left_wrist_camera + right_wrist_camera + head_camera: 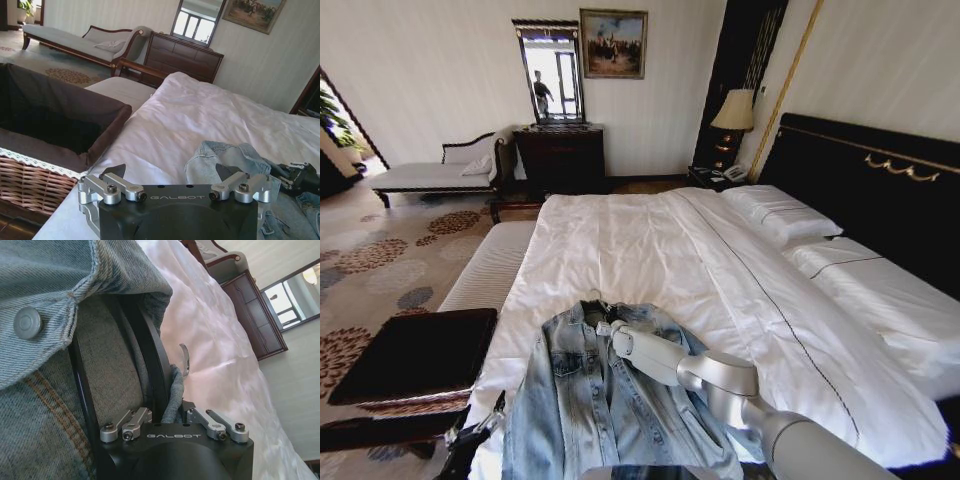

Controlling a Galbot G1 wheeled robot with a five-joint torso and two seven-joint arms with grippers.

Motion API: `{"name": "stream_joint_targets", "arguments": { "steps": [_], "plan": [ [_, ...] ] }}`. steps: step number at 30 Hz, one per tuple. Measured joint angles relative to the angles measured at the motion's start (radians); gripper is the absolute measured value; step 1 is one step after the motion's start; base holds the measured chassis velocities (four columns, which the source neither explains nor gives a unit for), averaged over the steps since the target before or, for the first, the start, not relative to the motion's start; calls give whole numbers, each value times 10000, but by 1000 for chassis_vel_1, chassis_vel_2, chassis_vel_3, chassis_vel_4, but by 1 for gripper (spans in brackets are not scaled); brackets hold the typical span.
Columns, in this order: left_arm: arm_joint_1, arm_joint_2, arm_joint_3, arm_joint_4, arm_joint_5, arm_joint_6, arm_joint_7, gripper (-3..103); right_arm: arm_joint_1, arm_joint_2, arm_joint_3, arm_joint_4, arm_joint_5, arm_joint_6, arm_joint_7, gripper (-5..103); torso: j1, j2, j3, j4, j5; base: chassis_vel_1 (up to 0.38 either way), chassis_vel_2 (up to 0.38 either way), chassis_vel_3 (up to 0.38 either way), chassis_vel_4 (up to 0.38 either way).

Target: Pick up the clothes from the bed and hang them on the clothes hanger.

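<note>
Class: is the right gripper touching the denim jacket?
Touching. In the right wrist view, the right gripper pinches the jacket collar fabric and the hanger's black bar between its fingers.

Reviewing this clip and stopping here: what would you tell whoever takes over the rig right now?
Right gripper: at the jacket's collar, jaws shut on the clothes hanger.
Left gripper: open, idle at the bed's near left corner.
Denim jacket: flat on the bed, near the foot.
Done: hanger sits under the collar, hook poking out.
Left: lift jacket and hanger off the bed.
</note>
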Motion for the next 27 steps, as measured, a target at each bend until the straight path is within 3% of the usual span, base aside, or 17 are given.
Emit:
{"name": "stream_joint_targets", "arguments": {
  "steps": [5,9,17,21,24,27],
  "plan": [
    [0,-12,-13,-3,0,3,-9,100,-154,-2,426,221,-314,23,535,25,0,-1,1,0,-1,0,0,0,0],
    [25,-42,-37,-33,-7,5,-20,100,-285,-4,1144,611,-1436,248,1434,24,0,-1,1,-2,-1,0,0,0,0],
    [39,-185,-14,-126,39,45,-43,100,-487,-3,1890,2245,-2224,180,2925,24,0,-2,1,0,-3,0,0,0,0],
    [63,-271,-15,-218,68,91,-52,100,-602,-3,2093,3157,-2270,-7,3321,24,0,-1,1,2,-2,0,0,0,0],
    [100,-361,-17,-293,137,127,-64,100,-667,-281,2355,3961,-2200,-211,3616,24,-1,0,-1,17,2,0,0,0,0],
    [152,-489,-8,-421,300,145,-69,100,-682,-940,2785,4798,-1802,-452,3858,24,-1,0,0,-5,0,0,0,0,0]
  ]
}}
